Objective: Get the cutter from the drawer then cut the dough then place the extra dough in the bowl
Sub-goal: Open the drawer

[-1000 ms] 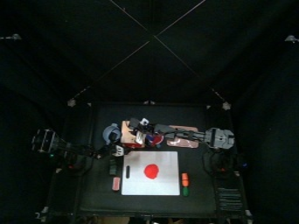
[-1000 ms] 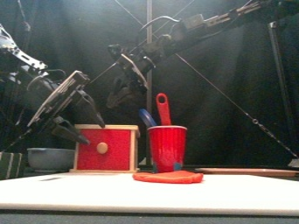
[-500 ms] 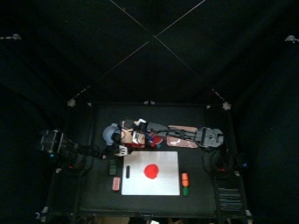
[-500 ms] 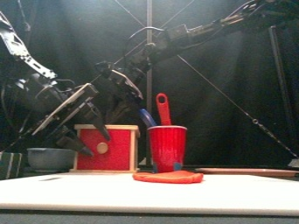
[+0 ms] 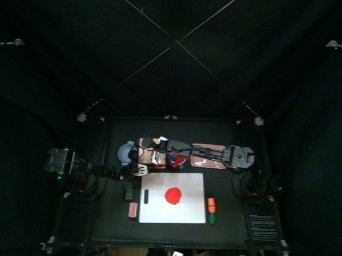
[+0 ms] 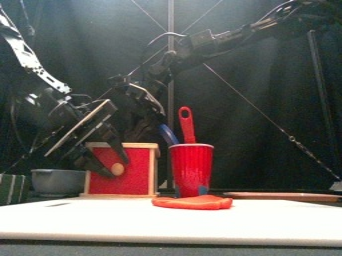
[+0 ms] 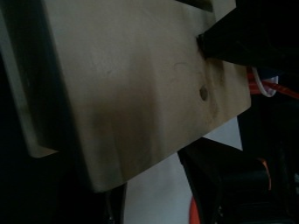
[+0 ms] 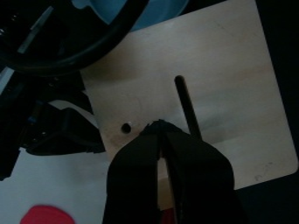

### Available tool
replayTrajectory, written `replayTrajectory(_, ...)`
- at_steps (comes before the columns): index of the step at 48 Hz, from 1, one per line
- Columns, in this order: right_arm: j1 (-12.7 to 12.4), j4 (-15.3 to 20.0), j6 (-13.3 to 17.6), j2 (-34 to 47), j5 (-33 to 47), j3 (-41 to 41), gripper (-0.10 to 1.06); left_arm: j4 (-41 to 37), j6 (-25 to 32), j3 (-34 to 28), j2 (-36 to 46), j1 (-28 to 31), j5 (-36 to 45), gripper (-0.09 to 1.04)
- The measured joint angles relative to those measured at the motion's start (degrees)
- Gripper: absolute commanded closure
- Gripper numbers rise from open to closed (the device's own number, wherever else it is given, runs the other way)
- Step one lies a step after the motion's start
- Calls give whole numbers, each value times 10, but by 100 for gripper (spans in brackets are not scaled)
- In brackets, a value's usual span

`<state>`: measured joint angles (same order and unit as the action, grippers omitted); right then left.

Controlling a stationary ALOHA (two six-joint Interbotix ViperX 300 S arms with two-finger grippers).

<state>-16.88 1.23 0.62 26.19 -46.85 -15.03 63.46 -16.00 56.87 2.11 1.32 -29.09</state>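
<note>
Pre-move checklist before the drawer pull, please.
1. Right gripper over wooden box top, jaws shut: ok.
2. Left gripper at red drawer front: ok.
3. Hold on the knob: not yet.
4. Dough flat on white board: ok.
5. Bowl beside the box: ok.
6. Cutter in sight: ok, in the red cup.

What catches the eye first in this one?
The red cup with toy knives stands mid-table, the red dough flat on the white board before it. Left of it, the left gripper hangs before the red drawer front of the wooden box, and the right gripper sits over its top.
</note>
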Motion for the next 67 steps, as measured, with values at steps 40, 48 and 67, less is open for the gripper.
replayTrajectory(40, 0, 0, -1, 0, -1, 1, 93, 98, -1, -4, -2, -99, -18, 40)
replayTrajectory(48, 0, 1, 0, 0, -1, 0, 93, 132, -1, -6, -3, -137, -27, 40)
replayTrajectory(67, 0, 0, 0, 0, -1, 0, 93, 186, -1, -20, -17, -194, -43, 41)
